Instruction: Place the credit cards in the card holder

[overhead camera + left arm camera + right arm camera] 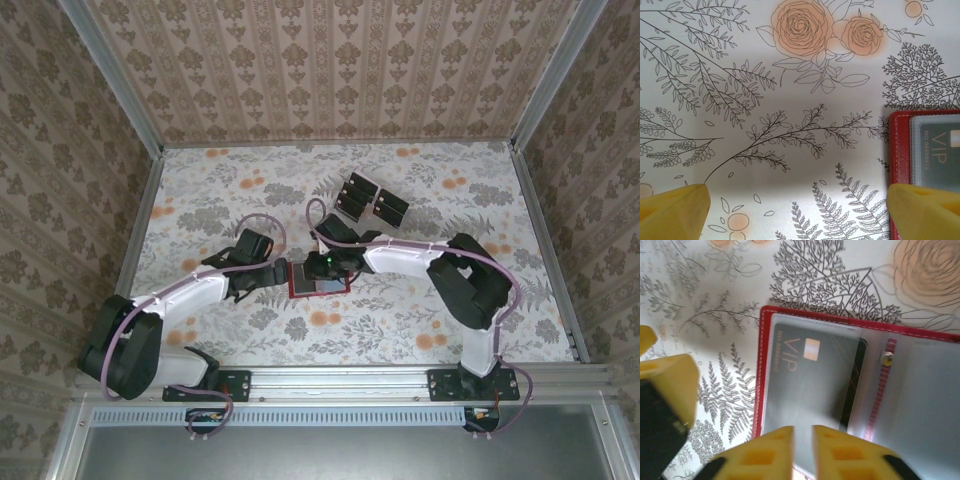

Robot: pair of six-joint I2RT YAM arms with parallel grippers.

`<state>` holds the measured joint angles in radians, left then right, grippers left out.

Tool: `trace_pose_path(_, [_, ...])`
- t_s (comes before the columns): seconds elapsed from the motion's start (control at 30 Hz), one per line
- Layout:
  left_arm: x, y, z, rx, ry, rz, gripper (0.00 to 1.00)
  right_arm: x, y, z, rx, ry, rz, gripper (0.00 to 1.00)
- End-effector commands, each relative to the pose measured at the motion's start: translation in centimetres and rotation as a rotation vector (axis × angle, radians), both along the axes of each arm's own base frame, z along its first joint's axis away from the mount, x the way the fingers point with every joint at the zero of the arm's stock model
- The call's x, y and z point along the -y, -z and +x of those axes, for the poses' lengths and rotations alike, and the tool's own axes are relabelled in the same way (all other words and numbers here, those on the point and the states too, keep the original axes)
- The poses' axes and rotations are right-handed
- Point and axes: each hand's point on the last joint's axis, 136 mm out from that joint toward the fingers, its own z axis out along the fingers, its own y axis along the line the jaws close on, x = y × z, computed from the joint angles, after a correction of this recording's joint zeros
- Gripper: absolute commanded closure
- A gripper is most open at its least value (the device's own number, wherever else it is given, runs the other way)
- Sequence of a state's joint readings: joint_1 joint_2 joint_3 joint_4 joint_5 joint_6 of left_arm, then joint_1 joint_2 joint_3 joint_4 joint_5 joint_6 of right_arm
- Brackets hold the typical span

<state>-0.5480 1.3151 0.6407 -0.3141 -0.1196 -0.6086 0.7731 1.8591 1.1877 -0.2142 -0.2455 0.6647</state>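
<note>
Wallet (759, 390), one; VIP card (810, 375) inside, one

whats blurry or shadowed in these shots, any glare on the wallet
Right wrist: the right gripper is blurred up close, while the card holder is sharp with a pale sheen. Left wrist: a soft shadow lies across the tablecloth, and the left gripper is fuzzy.

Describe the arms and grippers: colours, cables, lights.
The left arm and right arm have white shells, black joints and black bases. A purple cable loops along each. A green light glows near the right wrist. The left gripper and right gripper have yellow plastic fingers; the right ones show square recesses.
</note>
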Motion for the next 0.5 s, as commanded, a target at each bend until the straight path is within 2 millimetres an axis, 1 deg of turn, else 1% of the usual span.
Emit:
trace_pose_path(0.0, [0.1, 0.0, -0.5, -0.017, 0.021, -0.008, 0.0, 1.7, -2.6, 0.5, 0.082, -0.028, -0.087, 0.61])
trace_pose_path(0.1, [0.5, -0.1, -0.6, -0.016, 0.021, -0.018, 0.0, 2.6, -2.5, 0.5, 0.094, -0.056, -0.151, 0.52])
trace_pose_path(0.2, [0.9, 0.0, -0.8, -0.017, 0.023, -0.022, 0.0, 3.0, -2.3, 0.7, 0.102, -0.075, -0.19, 0.48])
trace_pose_path(0.33, [1.4, 0.0, -1.3, -0.014, 0.019, -0.023, 0.0, 2.9, -1.3, 0.9, 0.091, -0.092, -0.219, 0.47])
trace_pose_path(0.47, [1.8, 0.2, -1.8, -0.016, 0.023, -0.013, 0.0, 3.4, -0.1, 1.1, 0.081, -0.098, -0.26, 0.47])
